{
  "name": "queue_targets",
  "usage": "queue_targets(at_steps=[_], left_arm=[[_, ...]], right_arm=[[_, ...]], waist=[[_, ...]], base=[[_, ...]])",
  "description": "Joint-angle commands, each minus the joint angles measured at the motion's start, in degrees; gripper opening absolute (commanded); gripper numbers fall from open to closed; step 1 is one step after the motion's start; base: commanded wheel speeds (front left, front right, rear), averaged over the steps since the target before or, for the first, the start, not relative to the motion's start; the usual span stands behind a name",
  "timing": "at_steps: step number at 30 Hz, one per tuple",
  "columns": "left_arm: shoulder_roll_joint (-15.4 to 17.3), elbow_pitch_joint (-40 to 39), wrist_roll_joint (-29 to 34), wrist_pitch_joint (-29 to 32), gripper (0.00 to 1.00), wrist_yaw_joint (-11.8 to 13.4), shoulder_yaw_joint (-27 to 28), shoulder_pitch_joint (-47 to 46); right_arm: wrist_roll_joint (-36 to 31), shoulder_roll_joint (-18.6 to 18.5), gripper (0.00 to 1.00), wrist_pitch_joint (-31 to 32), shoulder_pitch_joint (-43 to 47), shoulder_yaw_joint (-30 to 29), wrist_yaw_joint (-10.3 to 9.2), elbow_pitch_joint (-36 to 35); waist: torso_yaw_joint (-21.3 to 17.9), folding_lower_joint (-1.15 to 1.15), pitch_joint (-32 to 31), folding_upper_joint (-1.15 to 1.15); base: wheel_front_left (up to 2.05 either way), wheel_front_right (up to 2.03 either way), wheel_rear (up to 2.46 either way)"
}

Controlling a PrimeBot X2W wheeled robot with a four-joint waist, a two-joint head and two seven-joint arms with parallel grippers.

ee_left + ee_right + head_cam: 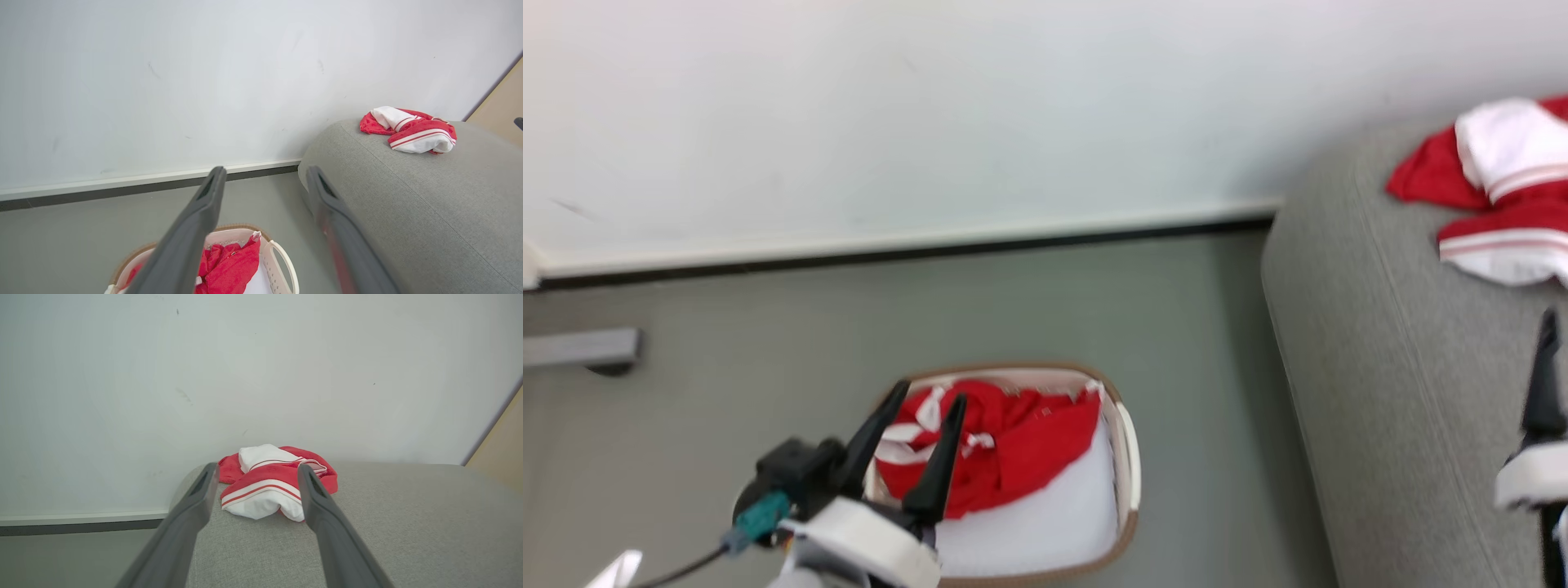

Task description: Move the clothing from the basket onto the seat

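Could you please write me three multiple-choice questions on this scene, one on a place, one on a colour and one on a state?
1. Where does the striped red-and-white garment lie? A. on the floor B. on the grey sofa C. on a chair
2. What colour is the clothing in the basket? A. blue B. green C. red
3. How is the right claw? A. open and empty B. shut on a sock C. shut on a handle
Answers: 1 B, it rests on the grey upholstery; 2 C, red cloth with white trim lies inside; 3 A, its fingers stand wide apart, short of the garment.
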Motion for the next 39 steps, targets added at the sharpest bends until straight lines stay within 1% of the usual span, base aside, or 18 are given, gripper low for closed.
queue_targets(at_steps=[1, 4, 6, 8, 11, 14, 17, 24, 31, 39], left_arm=[[-0.8, 0.6, 1.3, 0.0, 1.00, 0.0, 1.3, 2.7], [-3.1, 1.8, 3.7, 0.0, 1.00, -0.6, 5.2, 6.2], [-4.2, 2.7, 5.6, 0.0, 1.00, -0.9, 7.5, 8.5], [-5.8, 3.3, 7.2, 0.0, 1.00, -1.3, 10.3, 10.8], [-7.5, 4.3, 9.7, 0.0, 1.00, -2.2, 14.0, 13.4], [-9.0, 5.6, 11.8, 0.0, 1.00, -3.3, 17.3, 15.8], [-10.1, 7.0, 14.2, 0.0, 1.00, -4.4, 20.0, 17.5], [-12.7, 9.0, 17.7, 0.0, 1.00, -7.1, 25.0, 19.8], [-14.5, 9.9, 19.9, 0.0, 1.00, -8.7, 27.5, 19.4], [-15.5, 9.9, 21.5, 0.0, 1.00, -9.9, 28.9, 19.0]], right_arm=[[2.6, 0.0, 1.00, -0.3, 2.6, 1.4, -0.16, -0.1], [7.1, 0.0, 1.00, -0.7, 7.0, 6.2, -0.16, 0.4], [8.9, 0.0, 1.00, -0.9, 9.7, 9.3, -0.16, 1.3], [9.6, -0.1, 1.00, -1.4, 12.0, 11.6, -0.16, 2.5], [11.6, -0.1, 1.00, -1.8, 14.5, 14.8, -0.16, 4.5], [12.3, -0.1, 1.00, -2.2, 16.8, 17.6, -0.16, 6.1], [13.2, -0.1, 1.00, -2.2, 18.8, 18.4, -0.16, 5.6], [14.3, -0.1, 1.00, -2.2, 21.9, 20.5, -0.16, 6.4], [14.0, -0.1, 1.00, -2.2, 21.5, 20.5, -0.16, 6.6], [14.2, -0.1, 1.00, -2.2, 20.6, 20.9, -0.16, 6.1]], waist=[[3.4, 0.03, -5.5, 0.00], [5.1, 0.03, -8.4, 0.00], [6.1, 0.03, -10.1, 0.00], [6.9, 0.03, -11.7, 0.00], [7.9, 0.03, -12.7, 0.00], [8.2, 0.03, -13.6, 0.00], [8.2, 0.03, -14.4, 0.00], [7.6, 0.03, -15.6, 0.00], [7.5, 0.03, -15.8, 0.00], [6.5, 0.03, -15.3, 0.00]], base=[[0.00, 0.00, 0.00], [0.00, 0.00, 0.00], [0.00, 0.00, 0.00], [0.00, 0.00, 0.00], [0.00, 0.00, 0.00], [0.00, 0.00, 0.00], [0.00, 0.00, 0.00], [0.00, 0.00, 0.00], [0.00, 0.00, 0.00], [0.00, 0.00, 0.00]])
